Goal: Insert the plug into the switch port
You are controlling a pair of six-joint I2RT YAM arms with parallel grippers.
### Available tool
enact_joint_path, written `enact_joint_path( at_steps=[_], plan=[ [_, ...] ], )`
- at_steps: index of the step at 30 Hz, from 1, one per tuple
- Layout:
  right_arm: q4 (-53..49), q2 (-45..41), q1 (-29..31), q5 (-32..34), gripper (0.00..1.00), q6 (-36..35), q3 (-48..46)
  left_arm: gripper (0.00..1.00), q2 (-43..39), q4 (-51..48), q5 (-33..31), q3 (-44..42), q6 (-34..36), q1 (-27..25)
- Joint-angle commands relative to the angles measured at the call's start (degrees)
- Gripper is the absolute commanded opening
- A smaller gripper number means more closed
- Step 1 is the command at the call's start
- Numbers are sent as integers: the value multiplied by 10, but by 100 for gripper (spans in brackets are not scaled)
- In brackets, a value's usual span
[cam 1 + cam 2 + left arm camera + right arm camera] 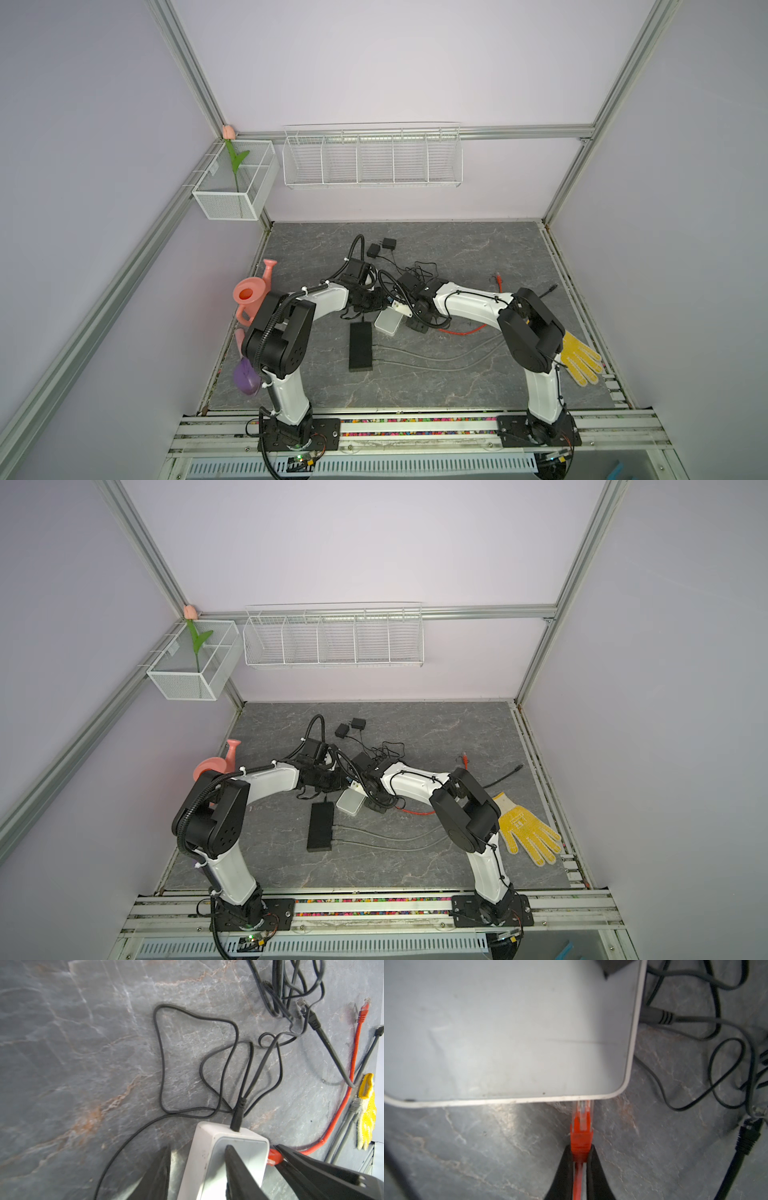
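gripping the orange network plug (581,1126) by its boot, the right tool (580,1147) has both black fingers pressed against the plug's sides. the plug's clear tip meets one edge of the flat white plastic switch box (508,1032), close to a rounded corner. the port face is hidden under that edge, so how far the tip is in cannot be told. the thick orange cable (353,1064) runs off across the grey marbled counter (467,1147). the left tool (198,1147) has its fingers apart: one lies over the switch box's top face, the other sits beside its white side wall with a strip of counter showing between. a black barrel power plug (236,1120) is seated in another side of the switch box, and its thin black cord (162,1064) loops over the counter. in both top views the switch box lies between the two tools near the counter's middle, just beside a long black rectangular box (360,347). a yellow dotted glove (579,359) lies well apart, by the right arm.
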Motion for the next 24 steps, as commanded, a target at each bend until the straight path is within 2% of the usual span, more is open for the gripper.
enact_joint_path(
  at_steps=[1,15,21,24],
  plan=[
    [31,17,7,-28,6,-12,16,42,10,8,32,1,13,-23],
    [56,-1,8,-53,7,1,10,41,9,-12,13,2,23,-49],
    [74,-4,6,-11,7,6,9,42,12,-28,-4,2,35,-65],
    [81,-6,7,-12,7,5,8,41,14,-31,-4,1,37,-65]
  ],
)
